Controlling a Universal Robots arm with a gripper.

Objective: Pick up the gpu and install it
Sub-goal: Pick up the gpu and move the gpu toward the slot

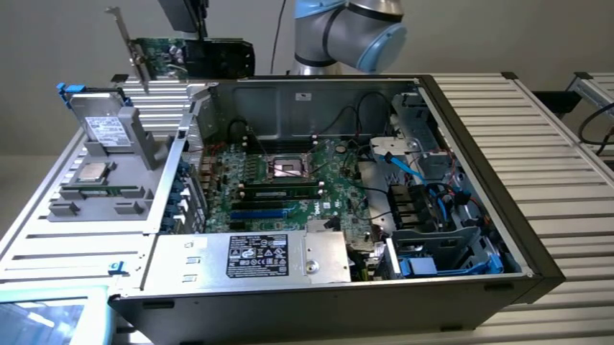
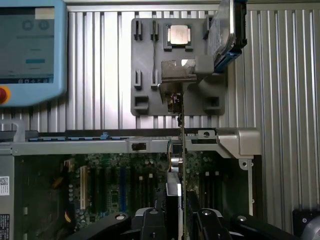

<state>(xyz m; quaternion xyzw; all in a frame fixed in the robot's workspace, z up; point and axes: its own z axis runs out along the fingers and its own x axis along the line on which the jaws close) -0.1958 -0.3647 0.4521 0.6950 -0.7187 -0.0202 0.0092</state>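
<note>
- Right, in the exterior view the gripper (image 1: 190, 32) is clamped on the gpu (image 1: 182, 57). It holds the card in the air, clear of the tabletop (image 1: 547, 136) and above the open computer case (image 1: 479, 151) at the exterior view's left.
- The card hangs with its metal bracket (image 1: 129, 43) towards the exterior view's left. It is well apart from the motherboard (image 1: 287, 187) down inside the case.
- The grey parts holder (image 1: 106, 165) stands beside the case, with the square processor chip (image 1: 93, 171) sitting in it.
- In the wrist view I see the gpu (image 2: 180, 150) edge-on, a thin line running away from the gripper (image 2: 181, 220). The jaws press on its two flat faces.
- Beyond the card lie the case rim, the motherboard's expansion slots (image 2: 110, 180) and the holder (image 2: 145, 65).
- I judge the card to be light and stiff but fragile, with a thin board, exposed components and a delicate contact edge.
- The flat faces near the middle look like the right place to hold it, well off the connector edge and the bracket. Any twist or tilt would strain the board.
</note>
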